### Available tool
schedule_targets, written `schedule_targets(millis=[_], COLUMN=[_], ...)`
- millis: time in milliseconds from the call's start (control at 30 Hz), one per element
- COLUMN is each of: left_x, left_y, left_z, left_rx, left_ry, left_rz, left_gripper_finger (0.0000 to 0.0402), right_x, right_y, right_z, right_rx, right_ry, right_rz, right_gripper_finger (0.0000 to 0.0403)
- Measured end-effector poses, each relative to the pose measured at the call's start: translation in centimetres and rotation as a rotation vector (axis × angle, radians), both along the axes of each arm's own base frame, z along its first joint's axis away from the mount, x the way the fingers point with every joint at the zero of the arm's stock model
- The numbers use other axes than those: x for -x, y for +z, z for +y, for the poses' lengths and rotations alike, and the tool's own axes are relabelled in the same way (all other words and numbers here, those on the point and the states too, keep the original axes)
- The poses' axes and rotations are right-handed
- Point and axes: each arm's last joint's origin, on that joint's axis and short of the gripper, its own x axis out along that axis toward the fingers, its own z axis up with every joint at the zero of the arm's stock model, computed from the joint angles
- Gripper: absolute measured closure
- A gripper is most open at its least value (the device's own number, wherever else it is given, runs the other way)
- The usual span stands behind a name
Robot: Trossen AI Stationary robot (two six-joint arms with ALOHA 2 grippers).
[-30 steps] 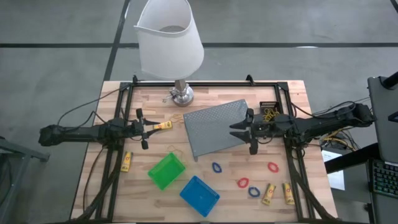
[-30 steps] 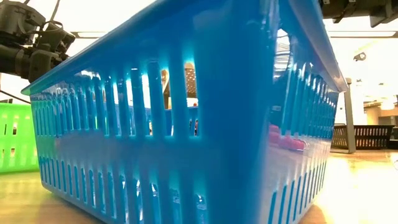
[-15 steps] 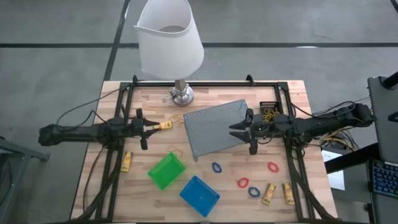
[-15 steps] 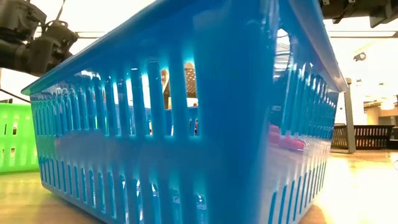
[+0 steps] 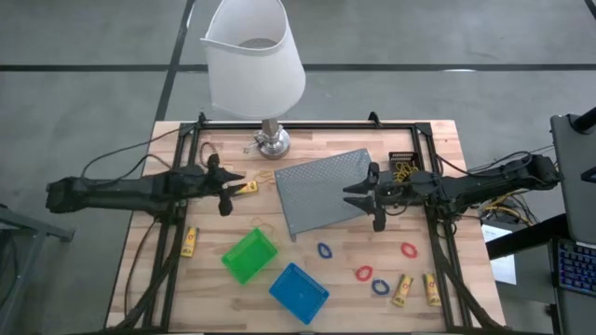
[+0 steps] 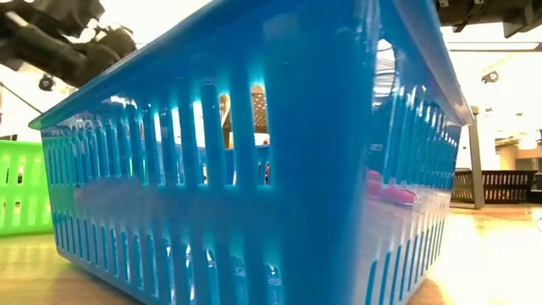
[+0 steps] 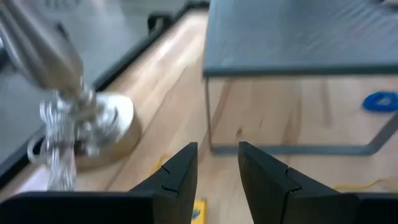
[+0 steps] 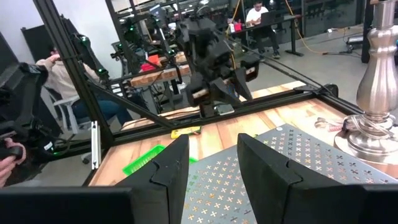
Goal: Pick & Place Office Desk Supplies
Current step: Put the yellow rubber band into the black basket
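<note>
My left gripper (image 5: 235, 183) hangs open above the left part of the table, its fingers (image 7: 180, 171) apart with only bare wood between them. A small yellow stick (image 5: 246, 188) lies on the table just below the fingertips; its end (image 7: 199, 210) peeks out under one finger. My right gripper (image 5: 352, 195) waits open and level over the tilted grey mesh tray (image 5: 321, 191). More yellow sticks (image 5: 189, 241) (image 5: 403, 289), red loops (image 5: 409, 249) and blue loops (image 5: 324, 250) lie loose. A green bin (image 5: 249, 256), a blue bin (image 5: 299, 291) and a black bin (image 5: 403, 167) stand on the table.
The white-shaded lamp stands at the far edge on its metal base (image 5: 272, 141), close to my left gripper, with a thin rubber band (image 5: 264, 176) beside it. A black frame (image 5: 307, 126) rims the table. The blue bin (image 6: 254, 169) fills the low view. A person (image 8: 56, 74) sits beyond the table.
My left gripper has risen and gone a little toward the table's right and far edges, tipping its fingers downward. It now stands over the near end of the yellow stick, which has stayed where it lay.
</note>
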Motion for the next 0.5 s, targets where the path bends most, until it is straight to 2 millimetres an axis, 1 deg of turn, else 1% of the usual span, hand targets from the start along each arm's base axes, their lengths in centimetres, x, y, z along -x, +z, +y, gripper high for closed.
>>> schedule_targets(millis=[200, 300, 433, 500], left_x=[-2.0, -2.7, -3.1, -3.1], left_y=[-0.2, -0.2, -0.3, -0.6], left_z=[1.3, 2.3, 4.3, 5.2], left_rx=[0.032, 0.055, 0.245, 0.328], left_ry=[0.063, 0.116, 0.248, 0.277], left_rz=[0.107, 0.137, 0.105, 0.104], left_gripper_finger=[0.0284, 0.0284, 0.0284, 0.0284], right_x=[0.0, 0.0, 0.0, 0.0], right_y=[0.0, 0.0, 0.0, 0.0], right_z=[0.0, 0.0, 0.0, 0.0], right_rx=[0.0, 0.0, 0.0, 0.0], right_ry=[0.0, 0.0, 0.0, 0.0], right_rz=[0.0, 0.0, 0.0, 0.0], right_gripper_finger=[0.0278, 0.0276, 0.0272, 0.0269])
